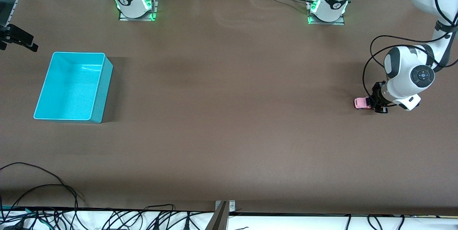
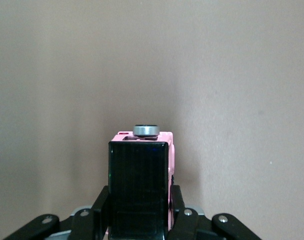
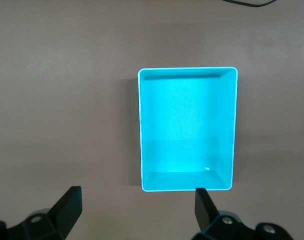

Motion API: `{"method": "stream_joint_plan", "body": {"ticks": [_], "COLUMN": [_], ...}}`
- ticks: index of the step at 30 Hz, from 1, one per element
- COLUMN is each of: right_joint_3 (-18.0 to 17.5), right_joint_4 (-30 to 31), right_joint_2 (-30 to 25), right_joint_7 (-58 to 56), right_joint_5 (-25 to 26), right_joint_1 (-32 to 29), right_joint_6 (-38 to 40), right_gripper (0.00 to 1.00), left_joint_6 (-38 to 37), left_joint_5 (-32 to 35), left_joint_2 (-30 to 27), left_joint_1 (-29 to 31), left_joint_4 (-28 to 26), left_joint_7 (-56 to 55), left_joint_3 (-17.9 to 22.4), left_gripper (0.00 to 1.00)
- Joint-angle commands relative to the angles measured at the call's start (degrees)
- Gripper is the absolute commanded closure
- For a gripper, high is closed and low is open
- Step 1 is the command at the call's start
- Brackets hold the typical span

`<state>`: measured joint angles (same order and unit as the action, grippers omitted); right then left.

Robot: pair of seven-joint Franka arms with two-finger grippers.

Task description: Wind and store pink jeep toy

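Brown table point(image 1: 229, 122) first, bare across its middle. Then the turquoise bin point(image 1: 73, 87) toward the right arm's end, empty inside as seen from the right wrist view point(image 3: 188, 130). Right gripper point(image 3: 136, 207) hanging high over that bin, fingers point(image 3: 69, 202) spread wide with nothing between them, the bin's near rim lying just past the fingertips; waiting.

Left gripper point(image 1: 378, 105) down at table level toward the left arm's end, well apart from the bin. Jaws closed on the pink jeep point(image 1: 362, 103), clamped against its two sides at the rear, black roof point(image 2: 138, 187) sitting between the fingers point(image 2: 178, 210) and the pink nose poking out ahead of them (a small silver-rimmed round part, likely a spare wheel, showing at the top of the jeep in the left wrist view). Wheels apparently on or just above the table; cannot tell which.

Judged step: winding, the jeep gripped for a pull-back along the table. Next move likely opening the fingers to release the jeep on the table, then a carry across to the bin.
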<state>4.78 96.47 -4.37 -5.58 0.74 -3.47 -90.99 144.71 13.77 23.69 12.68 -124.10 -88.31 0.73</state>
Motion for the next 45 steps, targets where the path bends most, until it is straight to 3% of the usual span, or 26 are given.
{"method": "stream_joint_plan", "body": {"ticks": [1, 3, 6, 7, 13, 28, 38, 45], "right_joint_3": [0.2, 0.2, 0.1, 0.2, 0.1, 0.1, 0.2, 0.1], "right_joint_4": [-0.9, -0.9, -0.8, -0.9, -0.9, -0.8, -0.9, -0.9], "right_joint_2": [-0.2, -0.1, -0.1, -0.2, -0.2, -0.1, -0.2, -0.1], "right_joint_7": [-0.6, -0.6, -0.6, -0.6, -0.6, -0.6, -0.6, -0.6], "right_joint_5": [0.6, 0.6, 0.6, 0.6, 0.6, 0.6, 0.6, 0.6], "right_joint_1": [0.2, 0.2, 0.2, 0.2, 0.2, 0.3, 0.1, 0.2], "right_joint_6": [0.8, 0.8, 0.8, 0.8, 0.8, 0.8, 0.8, 0.8], "right_gripper": [0.00, 0.00, 0.00, 0.00, 0.00, 0.00, 0.00, 0.00], "left_joint_6": [1.9, 1.9, 1.9, 1.8, 0.3, -14.7, -18.7, -26.4], "left_joint_5": [2.5, 2.5, 2.5, 2.5, 2.4, 1.4, 1.4, 1.4], "left_joint_2": [3.7, 3.7, 3.6, 3.6, 2.8, -1.4, -1.7, -2.3], "left_joint_1": [1.8, 1.9, 1.9, 1.9, 2.7, 3.5, 3.0, 3.2], "left_joint_4": [0.3, 0.4, 0.7, 0.9, 3.7, 10.7, 14.3, 19.9], "left_joint_7": [1.1, 1.1, 1.3, 1.6, 1.8, 8.1, 8.9, 14.5], "left_joint_3": [-0.1, -0.2, -0.1, -0.1, 0.1, -0.4, -0.6, -3.2], "left_gripper": [0.79, 0.64, 0.04, 0.00, 0.00, 0.00, 0.00, 0.00]}}
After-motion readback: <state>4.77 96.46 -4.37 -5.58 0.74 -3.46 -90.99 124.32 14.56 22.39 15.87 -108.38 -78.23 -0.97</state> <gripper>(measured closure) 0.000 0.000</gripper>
